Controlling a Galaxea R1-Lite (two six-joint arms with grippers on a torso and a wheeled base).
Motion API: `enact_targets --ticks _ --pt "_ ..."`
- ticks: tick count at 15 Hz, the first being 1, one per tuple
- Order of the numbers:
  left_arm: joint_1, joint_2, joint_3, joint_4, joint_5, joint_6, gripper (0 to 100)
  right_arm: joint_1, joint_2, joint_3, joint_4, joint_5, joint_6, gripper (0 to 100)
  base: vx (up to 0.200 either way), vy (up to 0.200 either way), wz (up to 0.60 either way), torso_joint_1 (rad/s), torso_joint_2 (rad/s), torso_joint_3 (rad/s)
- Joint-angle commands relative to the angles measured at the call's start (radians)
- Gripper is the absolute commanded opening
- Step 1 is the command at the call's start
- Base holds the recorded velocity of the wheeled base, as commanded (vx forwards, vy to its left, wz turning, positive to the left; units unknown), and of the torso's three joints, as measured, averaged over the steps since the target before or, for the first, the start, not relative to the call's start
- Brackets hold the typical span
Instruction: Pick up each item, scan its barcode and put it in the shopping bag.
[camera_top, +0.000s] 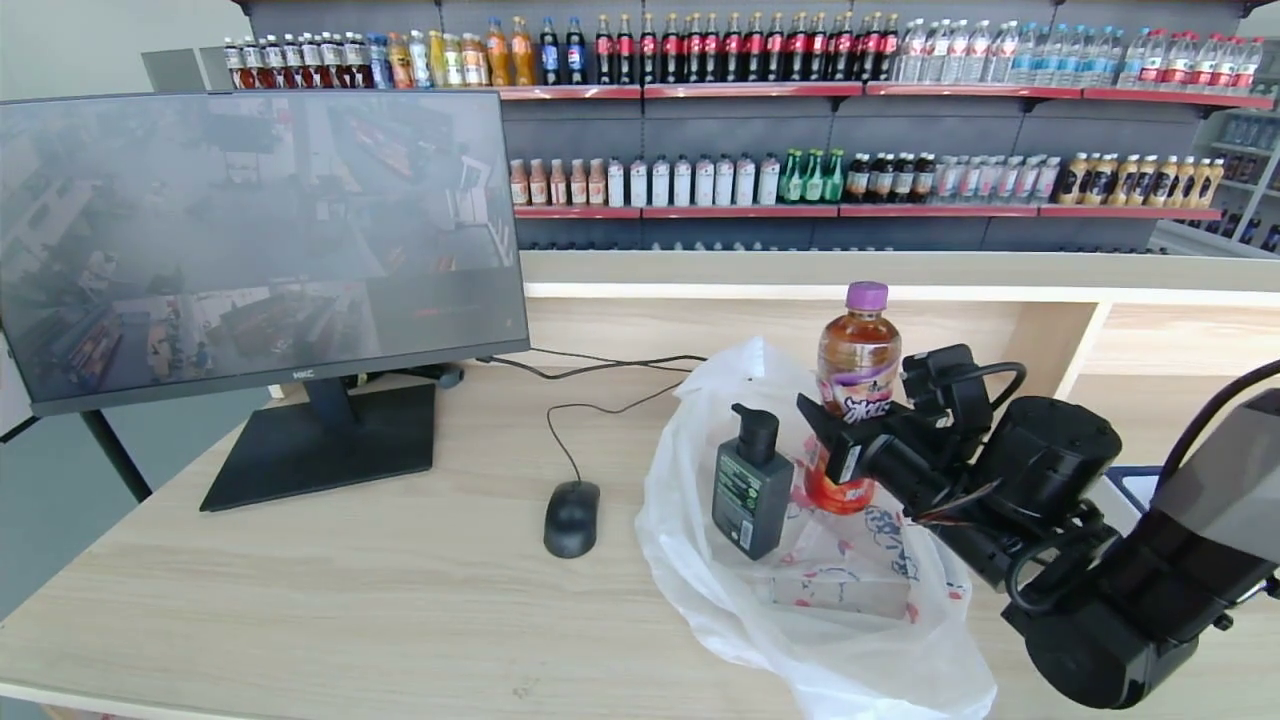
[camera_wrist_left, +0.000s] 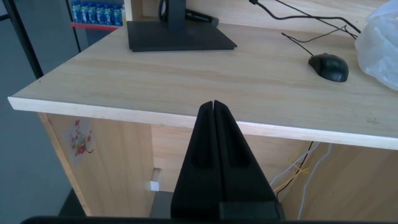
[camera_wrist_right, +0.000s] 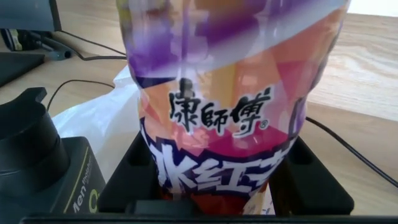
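Clasping the upright bottle (camera_top: 858, 365), the right end effector (camera_top: 836, 455) hangs, apparently, over the open shopping bag (camera_top: 690, 590).

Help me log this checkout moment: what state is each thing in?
shopping bag: open, slumped on the table.
tea bottle: capped, upright, held at the shopping bag's mouth.
right gripper: shut on the tea bottle.
left gripper: shut, empty.
pump bottle: upright inside the shopping bag.
box: lying flat inside the shopping bag.
monitor: on, showing a split picture.
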Motion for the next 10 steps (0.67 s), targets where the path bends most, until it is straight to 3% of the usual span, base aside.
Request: enact_targets --ticks 1,10 --pt "0.000 0.000 0.000 0.000 0.000 -0.001 0 -0.001 0.031 -0.024 -0.001 0.000 0.000 0 0.000 0.000 0.00 0.000 0.00 0.000" --pt "0.000 0.000 0.000 0.000 0.000 -0.001 0 -0.002 0.090 -0.028 -0.001 0.000 0.000 0 0.000 0.000 0.00 0.000 0.00 0.000"
